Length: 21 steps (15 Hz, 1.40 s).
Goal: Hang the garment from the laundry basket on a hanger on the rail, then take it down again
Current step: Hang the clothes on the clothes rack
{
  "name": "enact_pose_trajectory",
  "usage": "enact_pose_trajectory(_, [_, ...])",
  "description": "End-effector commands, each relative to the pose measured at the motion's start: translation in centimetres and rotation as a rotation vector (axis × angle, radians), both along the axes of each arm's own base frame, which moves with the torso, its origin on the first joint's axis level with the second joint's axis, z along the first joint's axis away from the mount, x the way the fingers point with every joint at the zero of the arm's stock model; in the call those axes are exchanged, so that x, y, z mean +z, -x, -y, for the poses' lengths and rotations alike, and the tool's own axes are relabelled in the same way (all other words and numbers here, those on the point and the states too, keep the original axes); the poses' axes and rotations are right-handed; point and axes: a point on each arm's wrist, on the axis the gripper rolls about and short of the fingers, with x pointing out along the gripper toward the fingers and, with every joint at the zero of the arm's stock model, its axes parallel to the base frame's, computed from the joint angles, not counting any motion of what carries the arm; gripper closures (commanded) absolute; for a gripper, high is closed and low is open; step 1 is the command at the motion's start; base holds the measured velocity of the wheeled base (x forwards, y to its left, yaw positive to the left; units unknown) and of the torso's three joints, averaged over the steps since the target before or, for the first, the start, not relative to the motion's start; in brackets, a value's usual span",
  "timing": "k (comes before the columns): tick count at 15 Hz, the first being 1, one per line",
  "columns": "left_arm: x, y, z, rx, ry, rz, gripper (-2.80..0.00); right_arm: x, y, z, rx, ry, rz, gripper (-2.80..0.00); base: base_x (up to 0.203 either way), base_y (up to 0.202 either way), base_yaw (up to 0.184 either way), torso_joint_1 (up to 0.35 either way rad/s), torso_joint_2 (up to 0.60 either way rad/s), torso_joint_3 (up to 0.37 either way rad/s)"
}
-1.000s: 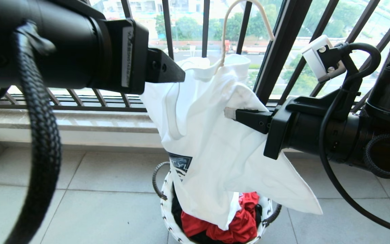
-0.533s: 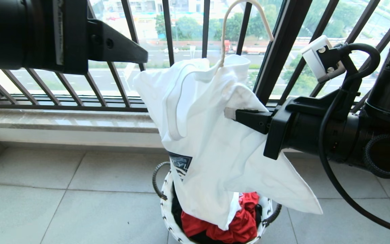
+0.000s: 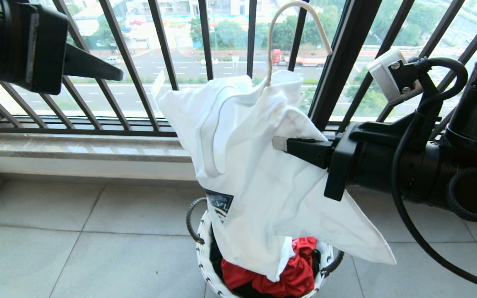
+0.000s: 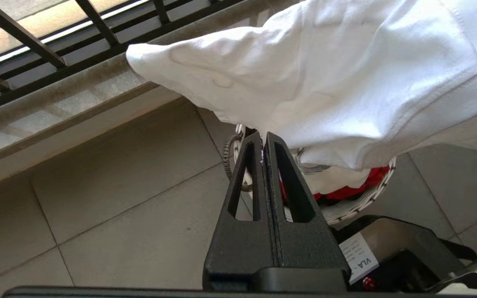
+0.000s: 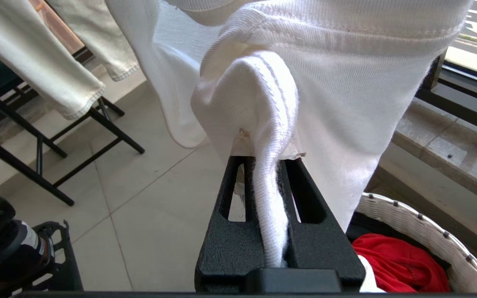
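Black tubular arms (image 3: pixel 425 165), braided cables, seemingly white labels.

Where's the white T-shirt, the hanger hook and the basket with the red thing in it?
T-shirt (image 3: pixel 259 174): head view, on the cloth below the right pincer.
Hanger (image 3: pixel 298 5): head view, top of its curved hook.
Basket (image 3: pixel 202 244): head view, its woven left wall.

One white T-shirt (image 3: pixel 255 165), one hanger (image 3: pixel 280 25), one basket (image 3: pixel 205 252), two grippers.

From the head we look forward and down at the garment (image 3: pixel 246 165) above the laundry basket (image 3: pixel 203 252); both wrist views, close behind each tool, share them.
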Motion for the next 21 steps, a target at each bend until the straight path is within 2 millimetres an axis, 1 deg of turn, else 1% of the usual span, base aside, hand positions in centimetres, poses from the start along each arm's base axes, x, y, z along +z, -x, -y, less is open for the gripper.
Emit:
enact_pose_trajectory(1, [-0.1, -2.2, -0.6, -0.140, -0.051, -0.020, 0.00, 0.0, 0.5, 0.3, 0.042, -0.001, 0.002, 0.00, 0.000, 0.000, 0.000, 0.000, 0.00, 0.000])
enact_pose_trajectory(3, [-0.4, -3.3, -1.1, -0.311, -0.095, 0.009, 0.00, -0.1, 0.7, 0.6, 0.102, 0.002, -0.001, 0.00, 0.000, 0.000, 0.000, 0.000, 0.00, 0.000])
enact_pose_trajectory(4, [-0.7, -4.1, -1.2, -0.383, -0.110, 0.019, 0.00, -0.1, 0.6, 0.9, 0.138, 0.003, 0.000, 0.00, 0.000, 0.000, 0.000, 0.000, 0.00, 0.000])
enact_pose_trajectory(6, [-1.3, -5.8, -0.7, -0.456, -0.133, 0.022, 0.00, -0.3, 0.4, 1.2, 0.186, 0.007, -0.005, 0.00, 0.000, 0.000, 0.000, 0.000, 0.00, 0.000])
enact_pose_trajectory(7, [-1.5, -6.1, -0.6, -0.490, -0.131, 0.019, 0.00, -0.4, 0.3, 1.4, 0.212, 0.009, -0.007, 0.00, 0.000, 0.000, 0.000, 0.000, 0.00, 0.000])
enact_pose_trajectory(8, [-1.5, -5.9, -0.5, -0.517, -0.122, 0.019, 0.00, -0.5, 0.2, 1.7, 0.242, 0.010, -0.010, 0.00, 0.000, 0.000, 0.000, 0.000, 0.00, 0.000])
enact_pose_trajectory(9, [-1.3, -5.4, -0.7, -0.550, -0.105, 0.025, 0.00, -0.6, 0.1, 1.9, 0.280, 0.013, -0.013, 0.00, 0.000, 0.000, 0.000, 0.000, 0.00, 0.000])
enact_pose_trajectory(10, [-1.1, -4.5, -1.0, -0.570, -0.095, 0.024, 0.00, -0.8, -0.1, 2.2, 0.314, 0.016, -0.019, 0.00, 0.000, 0.000, 0.000, 0.000, 0.00, 0.000])
enact_pose_trajectory(12, [-0.7, -1.9, -1.9, -0.606, -0.100, 0.016, 0.00, -1.2, -0.6, 2.4, 0.337, 0.023, -0.034, 0.00, 0.000, 0.000, 0.000, 0.000, 0.00, 0.000])
enact_pose_trajectory(14, [-0.2, 0.9, -3.0, -0.619, -0.113, 0.052, 0.00, -1.5, -0.6, 2.5, 0.367, 0.028, -0.047, 0.00, 0.000, 0.000, 0.000, 0.000, 0.00, 0.000])
enact_pose_trajectory(15, [-0.3, 1.3, -3.1, -0.623, -0.116, 0.048, 0.00, -1.6, -0.6, 2.5, 0.397, 0.032, -0.060, 0.00, 0.000, 0.000, 0.000, 0.000, 0.00, 0.000])
enact_pose_trajectory(19, [-1.8, 0.5, -2.7, -0.637, -0.138, -0.010, 0.00, -2.1, -0.7, 2.4, 0.430, 0.039, -0.081, 0.00, 0.000, 0.000, 0.000, 0.000, 0.00, 0.000])
enact_pose_trajectory(20, [-2.4, -0.3, -2.2, -0.652, -0.143, -0.040, -2.50, -2.2, -0.8, 2.3, 0.430, 0.041, -0.085, 0.00, 0.000, 0.000, 0.000, 0.000, 0.00, 0.000])
enact_pose_trajectory(21, [-3.0, -1.1, -1.8, -0.664, -0.154, -0.060, -2.80, -2.3, -0.9, 2.3, 0.431, 0.043, -0.087, 0.00, 0.000, 0.000, 0.000, 0.000, 0.00, 0.000])
